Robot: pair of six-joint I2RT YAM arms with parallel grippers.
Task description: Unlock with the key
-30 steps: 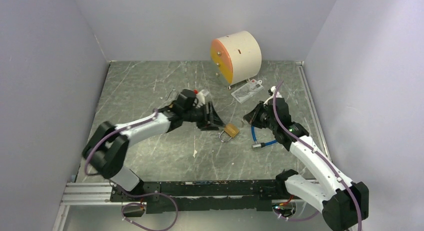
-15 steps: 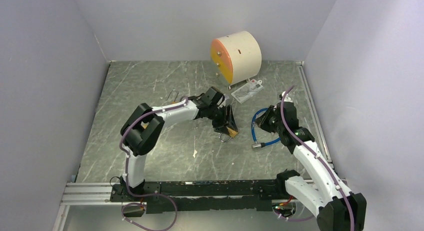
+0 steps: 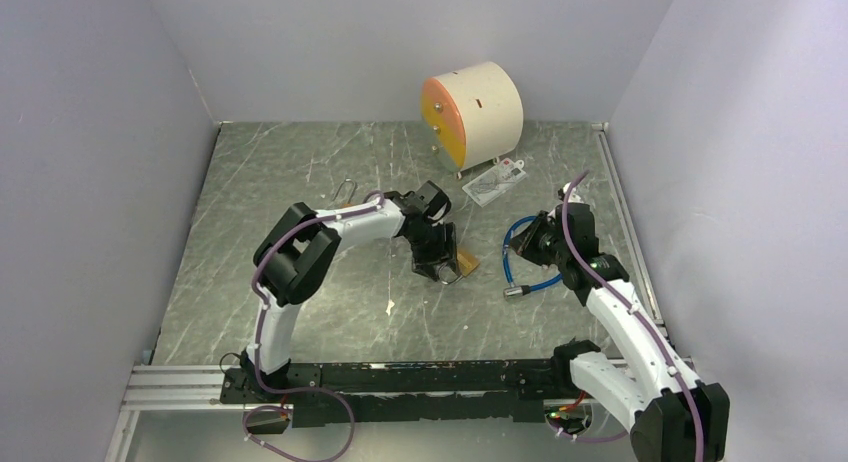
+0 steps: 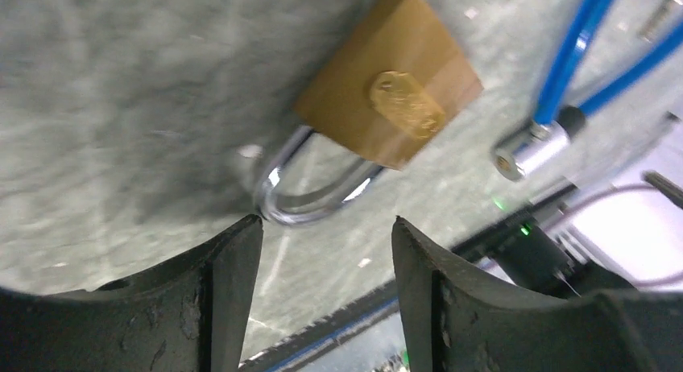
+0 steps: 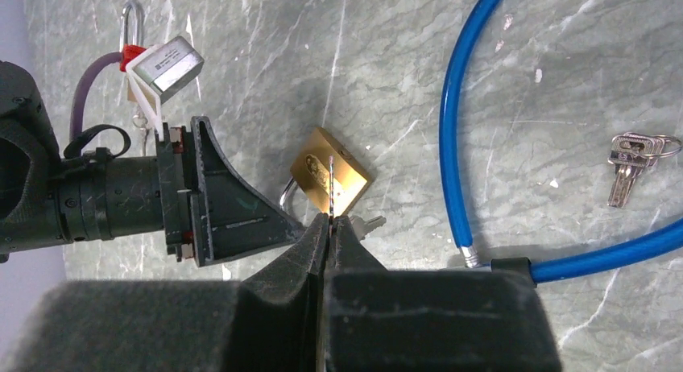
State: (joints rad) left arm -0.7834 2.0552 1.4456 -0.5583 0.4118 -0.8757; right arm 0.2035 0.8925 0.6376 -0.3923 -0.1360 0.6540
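Note:
A brass padlock (image 4: 395, 90) lies flat on the marble floor (image 3: 300, 162), its steel shackle (image 4: 310, 199) toward my left gripper (image 4: 326, 227). That gripper stands open just past the shackle's bend, one fingertip (image 4: 251, 227) right at the shackle, nothing between the jaws. In the top view it is over the padlock (image 3: 462, 263). My right gripper (image 5: 329, 219) is shut on a thin key (image 5: 330, 175), seen edge-on, whose blade points over the padlock (image 5: 342, 183). A second key (image 5: 369, 223) sticks out from the jaws.
A blue cable lock (image 5: 451, 122) loops to the right, its metal end (image 4: 523, 150) near the padlock. A key bunch (image 5: 635, 159) lies further right. A silver camera with red trim (image 5: 161, 64) sits on the left arm. A cream drum (image 3: 472, 110) and card (image 3: 494, 182) stand at the back.
My left gripper has swung from the padlock's left side round to its shackle end and opened a little wider. The right gripper drew back to the right a second ago, then held still.

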